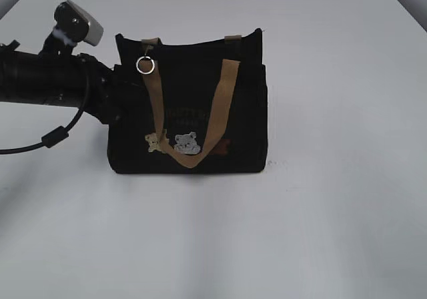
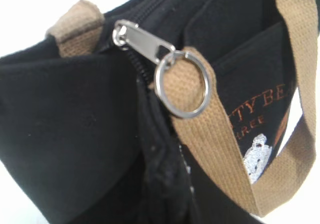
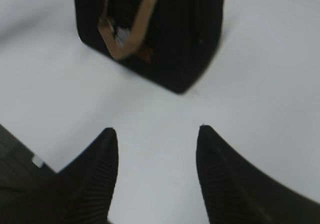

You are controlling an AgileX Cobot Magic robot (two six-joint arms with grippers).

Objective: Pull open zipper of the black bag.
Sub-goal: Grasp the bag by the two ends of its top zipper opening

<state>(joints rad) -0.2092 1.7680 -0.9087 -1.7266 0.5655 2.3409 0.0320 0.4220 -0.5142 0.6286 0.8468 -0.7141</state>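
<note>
**Bag upright on bench, left arm at its end**

Bag first: the black bag (image 1: 190,109) stood upright on the white bench (image 1: 333,232), its front panel with the bear patches (image 1: 175,142) facing the exterior camera. A tan handle (image 1: 193,122) hung in a loop down that front. The zipper (image 2: 145,44) ran along the bag's top rim, and its silver slider sat near the rim's left end as the exterior view had it. The round ring pull (image 1: 145,65) hung from the slider and lay against the tan handle just below the rim.

The left arm (image 1: 53,79) reached in level from the left of the bag, its far end pressed up to the bag's left side wall. From the left wrist view, the slider and ring pull filled the middle of the picture, very close to the camera, with black fabric bunched below them. The left fingers themselves did not show in either view; they were shut together, but I cannot tell whether they gripped anything.

The right gripper (image 3: 157,149) hovered over bare bench in front of the bag, well apart from it, its fingers (image 3: 97,169) spread with nothing between them.
</note>
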